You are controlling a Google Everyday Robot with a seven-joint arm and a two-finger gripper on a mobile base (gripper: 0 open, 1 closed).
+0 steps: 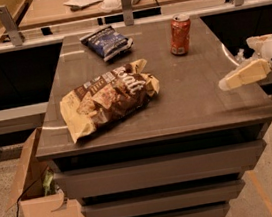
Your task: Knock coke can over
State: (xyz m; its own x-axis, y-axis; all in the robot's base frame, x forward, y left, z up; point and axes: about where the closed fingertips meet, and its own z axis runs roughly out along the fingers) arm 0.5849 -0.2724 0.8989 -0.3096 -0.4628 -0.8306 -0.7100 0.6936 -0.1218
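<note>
1. The gripper point(245, 74), pale cream on a white arm, hangs at the right-hand edge of a dark grey table point(191, 105), just over its rim; it is spread wide open, and it holds nothing that shows.
2. The coke can point(180, 34) stands upright near the table's back edge, beyond the gripper and off to its left as the camera sees it; the two are well apart, with no contact.
3. Progress, judged from this: nothing of the task is done. The can has not been tipped; what is left is the whole approach across the tabletop and the push itself.
4. The stretch of table between gripper and can is bare, so nothing stands in the way of a direct reach.
5. Other things lie farther left of the gripper: a large brown-and-cream chip bag point(109, 96) lying flat mid-table, and a dark blue snack bag point(105, 41) at the back, beyond the can. Neither is near the can.
6. On the floor, far left and below, an open cardboard box point(38, 205).
</note>
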